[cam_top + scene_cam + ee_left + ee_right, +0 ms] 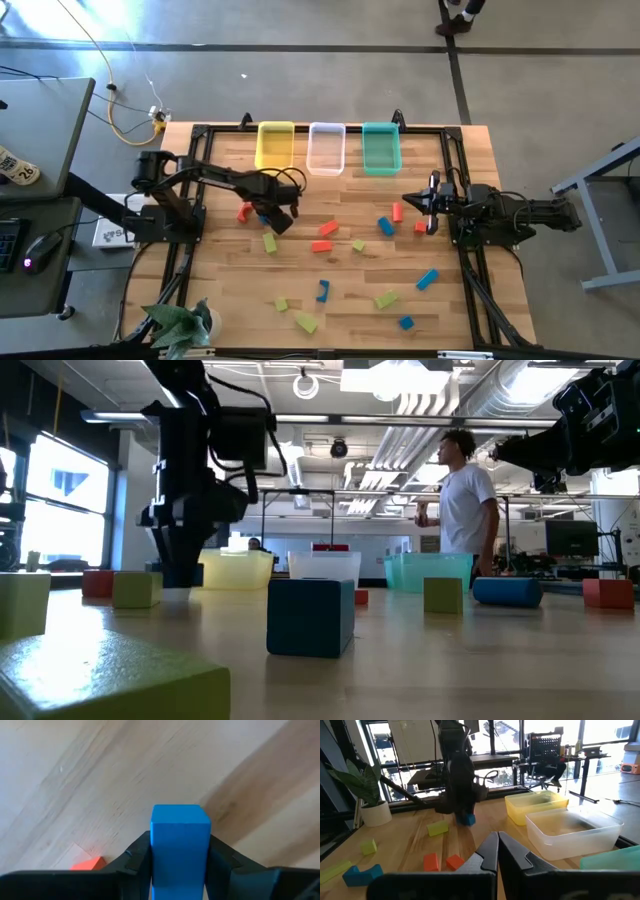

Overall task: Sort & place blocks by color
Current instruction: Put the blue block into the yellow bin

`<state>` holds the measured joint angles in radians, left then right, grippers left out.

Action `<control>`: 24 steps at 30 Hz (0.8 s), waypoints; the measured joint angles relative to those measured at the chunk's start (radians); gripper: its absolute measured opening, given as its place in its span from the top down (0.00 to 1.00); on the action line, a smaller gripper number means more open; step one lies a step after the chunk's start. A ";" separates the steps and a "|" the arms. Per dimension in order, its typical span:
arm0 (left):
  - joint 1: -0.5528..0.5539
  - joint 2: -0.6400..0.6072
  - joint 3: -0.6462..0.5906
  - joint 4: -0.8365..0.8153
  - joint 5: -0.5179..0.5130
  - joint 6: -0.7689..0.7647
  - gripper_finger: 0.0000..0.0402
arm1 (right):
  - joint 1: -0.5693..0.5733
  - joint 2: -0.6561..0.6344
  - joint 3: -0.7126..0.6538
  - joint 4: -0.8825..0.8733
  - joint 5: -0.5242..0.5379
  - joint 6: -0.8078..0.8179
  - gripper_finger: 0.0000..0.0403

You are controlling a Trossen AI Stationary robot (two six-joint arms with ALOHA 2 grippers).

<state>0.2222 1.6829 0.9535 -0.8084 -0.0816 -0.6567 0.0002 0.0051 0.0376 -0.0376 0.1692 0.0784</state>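
Note:
My left gripper (275,212) hangs over the table's left middle, pointing down, shut on a blue block (180,842); the right wrist view shows that blue block (466,818) under the arm. A red block (244,211) lies just left of it. Other blocks lie flat on the wood: red (325,230), blue (385,226), green (269,242) and several more toward the near edge. My right gripper (430,200) waits at the right side, shut and holding nothing (497,851). My left gripper pinches the blue block between its two fingers (137,860), one on each side face (160,855). It comes from above, pointing down. The block's free end (180,815) sticks out past the fingertips toward the table. Whether it rests on the wood or hangs just clear, I cannot tell.
Three bins stand in a row at the far edge: yellow (276,145), clear (326,148), teal (381,148). A potted plant (185,320) sits at the near left corner. A dark frame rail (455,170) borders the table. A person (465,500) stands beyond the far edge.

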 joint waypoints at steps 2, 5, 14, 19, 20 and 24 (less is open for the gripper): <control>0.000 -0.029 0.000 0.002 0.003 0.021 0.74 | 0.000 0.000 0.000 0.000 0.000 0.000 1.00; 0.003 -0.089 0.000 0.020 0.000 0.039 0.74 | 0.000 0.000 0.000 0.000 0.000 0.000 1.00; 0.075 -0.270 0.002 0.214 -0.066 0.125 0.74 | 0.000 0.000 0.000 0.000 0.000 0.000 1.00; 0.138 -0.320 0.003 0.263 -0.109 0.219 0.71 | 0.000 0.000 0.000 0.000 0.000 0.000 1.00; 0.153 -0.325 0.003 0.263 -0.109 0.235 0.71 | 0.000 0.000 0.000 0.000 0.000 0.000 1.00; 0.205 -0.332 0.002 0.280 -0.112 0.332 0.72 | 0.000 0.000 0.000 0.000 0.000 0.000 1.00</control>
<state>0.4274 1.3510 0.9554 -0.5288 -0.1940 -0.3243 -0.0002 0.0055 0.0376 -0.0376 0.1692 0.0784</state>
